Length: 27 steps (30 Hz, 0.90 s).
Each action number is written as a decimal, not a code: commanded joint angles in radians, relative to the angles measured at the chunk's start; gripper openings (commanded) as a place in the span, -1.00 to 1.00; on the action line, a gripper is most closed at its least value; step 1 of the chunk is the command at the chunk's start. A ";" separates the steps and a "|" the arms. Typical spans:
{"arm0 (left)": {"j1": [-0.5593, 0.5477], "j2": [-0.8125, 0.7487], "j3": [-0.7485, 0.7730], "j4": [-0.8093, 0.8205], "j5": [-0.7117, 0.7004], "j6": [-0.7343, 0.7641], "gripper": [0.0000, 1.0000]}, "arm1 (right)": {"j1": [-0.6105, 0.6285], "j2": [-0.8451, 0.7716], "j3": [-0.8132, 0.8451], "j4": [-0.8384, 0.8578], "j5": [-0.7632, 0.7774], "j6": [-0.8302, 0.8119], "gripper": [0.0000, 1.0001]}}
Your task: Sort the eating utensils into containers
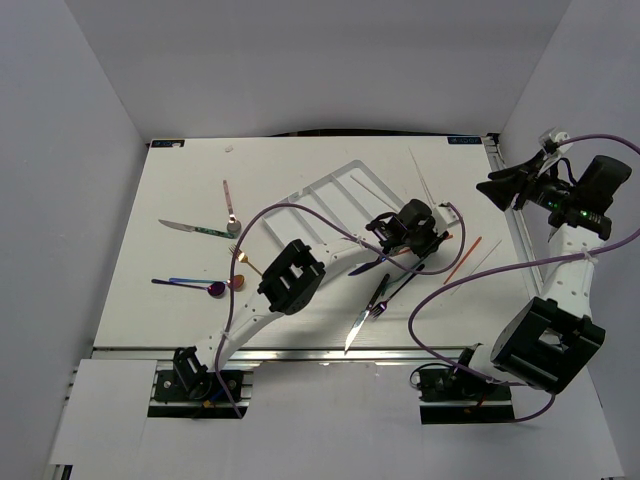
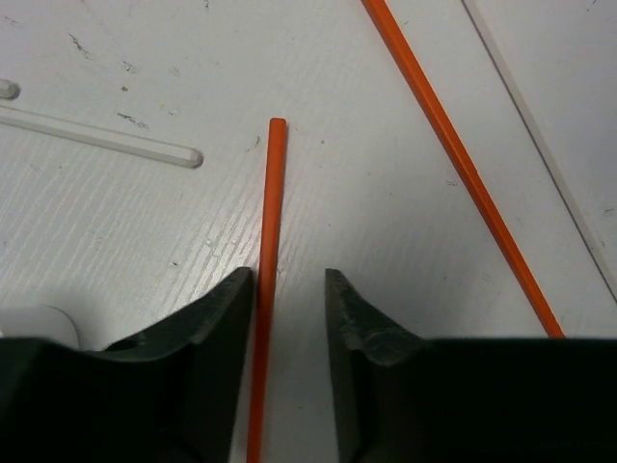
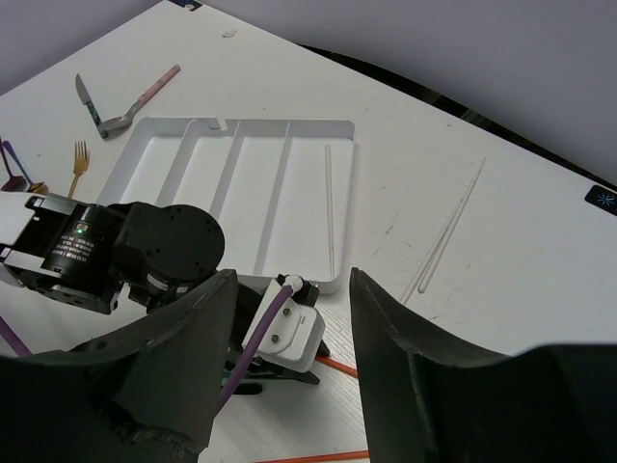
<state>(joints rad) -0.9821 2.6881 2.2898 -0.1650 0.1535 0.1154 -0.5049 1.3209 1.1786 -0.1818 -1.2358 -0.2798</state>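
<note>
1. Where the left arm stretches across the table [image 1: 180, 170], the left gripper [image 2: 289, 280] sits low over the surface just off the right end of the white tray [image 1: 345, 185], its fingers spread apart and clamping nothing
2. An orange chopstick [image 2: 273, 193] lies flat between those fingers. It runs close along the inner edge of the left one, with a visible gap to the right one; contact cannot be confirmed
3. A second orange chopstick [image 2: 453, 154] lies diagonally on the table to the right, apart from both fingers
4. A clear chopstick [image 2: 106, 142] lies on the surface to the left in the same wrist view
5. The right gripper [image 3: 291, 280] hangs raised at the right side of the table, off the surface, its fingers wide apart and holding nothing
6. In the tray, one clear stick [image 3: 330, 207] lies lengthwise in the rightmost compartment
7. A pair of clear chopsticks [image 3: 448, 231] lies on the table to the right of the tray
8. Left of the tray, a silver knife [image 1: 183, 227], a pink-handled spoon [image 1: 229, 205], a gold fork [image 1: 247, 262] and a purple spoon [image 1: 195, 286] lie on the table
9. A knife [image 1: 357, 328] and a dark fork [image 1: 379, 297] lie close together near the front edge, between the two arms
</note>
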 commanded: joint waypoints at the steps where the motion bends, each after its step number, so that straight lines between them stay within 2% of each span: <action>1: -0.001 -0.019 -0.016 -0.065 0.018 -0.005 -0.15 | -0.007 -0.023 -0.007 0.036 -0.031 0.014 0.13; 3: -0.001 -0.027 -0.036 -0.065 0.027 -0.002 -0.26 | -0.009 -0.025 -0.007 0.041 -0.033 0.019 0.13; 4: -0.001 -0.030 -0.042 -0.065 0.026 -0.003 -0.40 | -0.009 -0.025 -0.008 0.042 -0.034 0.022 0.13; 7: -0.001 -0.033 -0.053 -0.067 0.027 -0.005 -0.64 | -0.011 -0.031 -0.013 0.051 -0.034 0.030 0.13; 16: -0.001 -0.048 -0.026 -0.067 0.029 -0.013 -0.99 | -0.014 -0.034 -0.017 0.064 -0.039 0.044 0.13; 27: -0.001 -0.123 -0.018 -0.034 0.031 -0.029 -1.00 | -0.015 -0.032 -0.020 0.067 -0.040 0.050 0.13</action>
<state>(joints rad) -0.9821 2.6732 2.2715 -0.1673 0.1814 0.0967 -0.5114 1.3151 1.1629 -0.1535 -1.2461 -0.2417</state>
